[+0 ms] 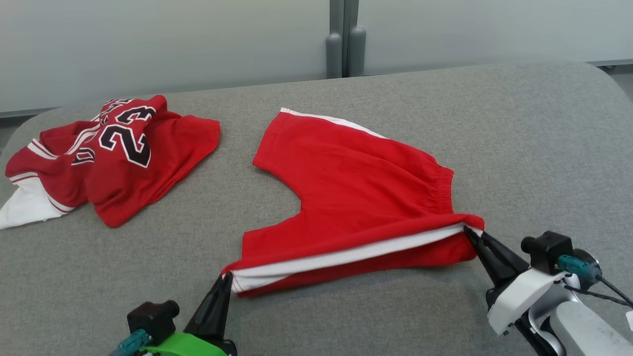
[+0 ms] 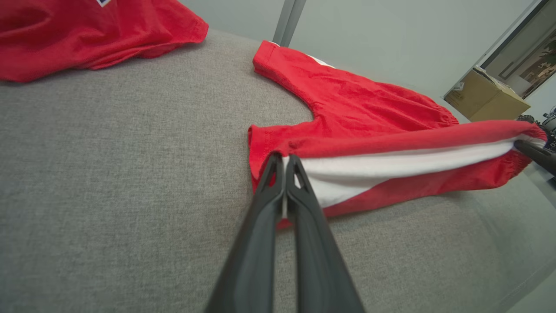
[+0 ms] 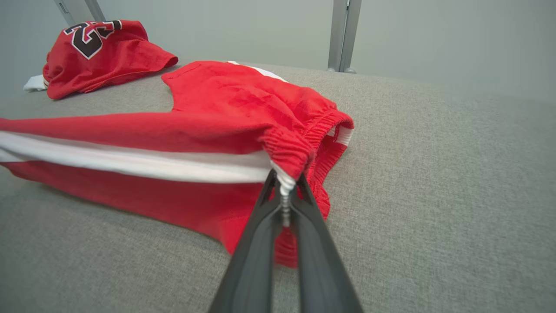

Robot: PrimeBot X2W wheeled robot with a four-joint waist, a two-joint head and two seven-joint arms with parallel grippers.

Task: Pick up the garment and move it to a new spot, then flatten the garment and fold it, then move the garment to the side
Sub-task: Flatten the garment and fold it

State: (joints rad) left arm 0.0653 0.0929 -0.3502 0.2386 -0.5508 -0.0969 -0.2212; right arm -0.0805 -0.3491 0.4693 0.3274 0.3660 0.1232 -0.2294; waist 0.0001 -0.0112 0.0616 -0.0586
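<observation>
Crumpled red jersey point(image 1: 113, 158) far left on grey padded surface point(image 1: 519, 128). Left gripper point(image 1: 227, 277) pinching leg-hem corner of red shorts point(image 1: 356, 193), which lie mid-surface, near edge raised, white stripe stretched taut. Right gripper point(image 1: 468, 231) pinching waistband corner.

The jersey point(image 1: 123, 163) is scrunched up enough that past the 23 the rest of the lettering is buried in folds. Its white bit runs off the head view's left edge, and the left wrist view chops the jersey's red body at the top and left too. The hem corner of the shorts point(image 1: 356, 188) is swallowed between the clamped fingers point(image 2: 269, 191) of the left gripper point(image 1: 227, 276). Same deal for the waistband corner in the right gripper point(image 1: 469, 232). Both gripper bodies get cut by the head view's bottom edge. In the right wrist view the shorts' near leg runs off the left edge. The cardboard box point(image 2: 486, 98) has its base hidden behind the desk point(image 2: 108, 174), and the dark stuff beside it is too blurry to call.
</observation>
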